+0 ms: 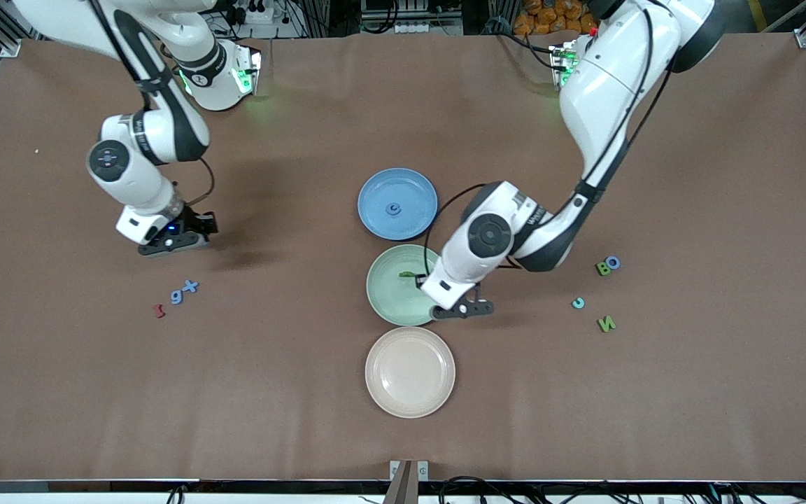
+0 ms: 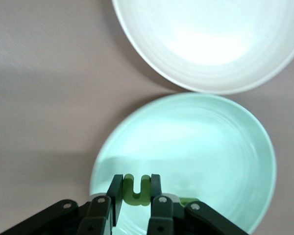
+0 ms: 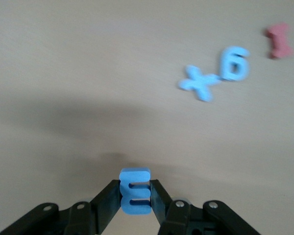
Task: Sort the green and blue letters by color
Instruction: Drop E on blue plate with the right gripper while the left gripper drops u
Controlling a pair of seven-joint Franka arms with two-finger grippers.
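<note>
Left gripper (image 2: 136,196) clamped on green U (image 2: 136,189) — green plate (image 2: 225,147) directly beneath. Right gripper (image 3: 135,198) gripping blue E (image 3: 134,190) over bare table — blue plate (image 1: 375,185) well off toward the left arm's end.

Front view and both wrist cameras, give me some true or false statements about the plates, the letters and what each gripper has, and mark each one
1. The left gripper is shut on a green letter over the green plate. True.
2. The right gripper is open with nothing between its fingers. False: it is shut on a blue letter E.
3. A small blue letter lies in the blue plate. True.
4. The beige plate holds two letters. False: nothing lies in it.
5. The beige plate is nearest the front camera of the three plates. True.
6. The red letter lies in the green plate. False: it lies on the table, toward the right arm's end.
</note>
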